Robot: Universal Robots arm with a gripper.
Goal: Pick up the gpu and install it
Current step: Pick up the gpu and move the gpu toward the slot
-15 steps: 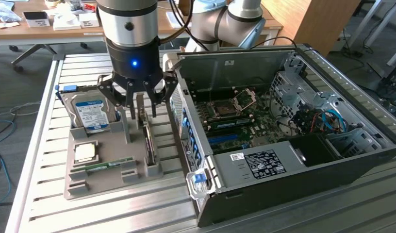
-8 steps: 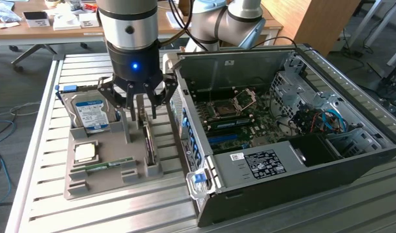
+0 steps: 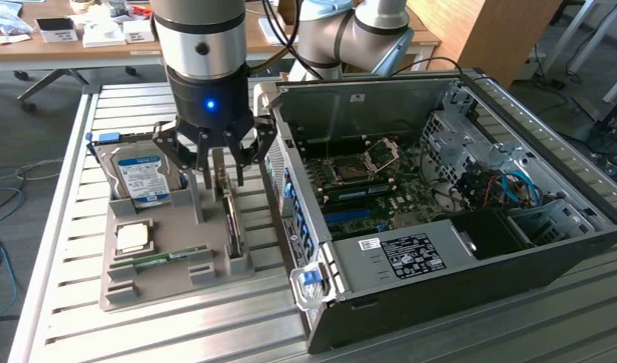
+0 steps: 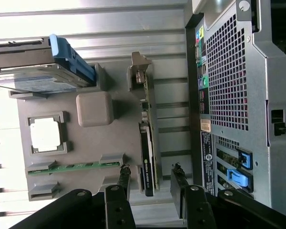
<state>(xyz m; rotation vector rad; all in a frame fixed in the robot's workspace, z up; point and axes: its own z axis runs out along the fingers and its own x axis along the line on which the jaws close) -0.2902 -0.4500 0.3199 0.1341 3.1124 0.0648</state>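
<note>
The far end of the gpu [image 3: 232, 224] shows between the gripper's fingers.

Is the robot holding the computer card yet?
No, the open gripper shows a gap on each side of the gpu.

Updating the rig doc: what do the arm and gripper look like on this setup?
The arm is a silver-grey tube with black bands and rounded pale grey joints. Its black wrist housing carries a small lit blue light. The gripper is black, with skeletal linkage fingers pinned by round bolts. Dark cables run behind the arm.
</note>
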